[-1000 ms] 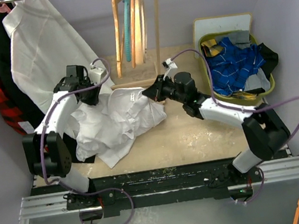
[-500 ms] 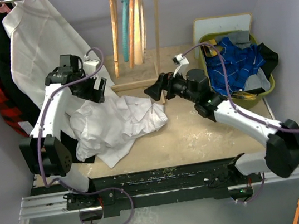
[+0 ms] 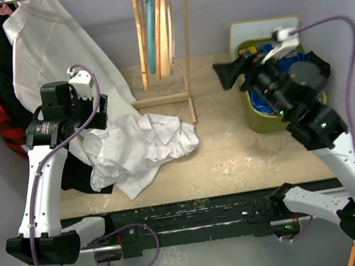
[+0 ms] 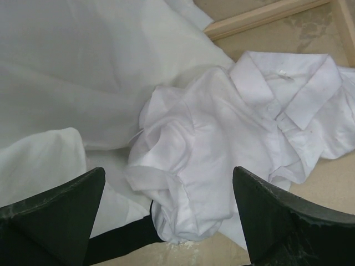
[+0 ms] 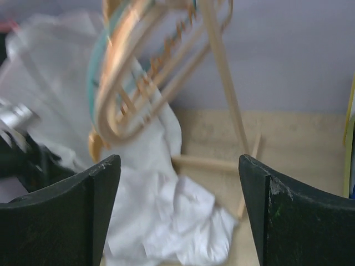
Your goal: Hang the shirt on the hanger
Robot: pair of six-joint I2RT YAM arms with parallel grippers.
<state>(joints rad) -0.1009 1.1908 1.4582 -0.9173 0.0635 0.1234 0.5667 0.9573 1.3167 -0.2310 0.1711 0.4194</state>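
Shirt [image 3: 143, 146] lies crumpled on the table [image 3: 247, 152], left of centre, collar end toward the foot of the wooden rack [image 3: 187, 51]; its left edge runs onto the hem of the larger white garment [image 3: 52, 51] hanging from the rail. Left wrist cam shows the collar and button placket facing up at upper right, nothing gripping the cloth. L gripper [image 3: 97, 111] hangs over the shirt's left side, fingers [image 4: 55, 216] spread wide, nothing btwn them. R gripper [image 3: 235, 74] is up in the air by the green basket [image 3: 259, 119], well apart from the shirt, jaws also wide and empty, pointing toward the rack. Hanger [image 3: 164, 38], pale tan wood, hangs on the rack w/ other hangers, just beside a teal hanger [image 3: 150, 26]; in the R wrist cam it's blurred, so can't tell its hook apart from the neighbours'.
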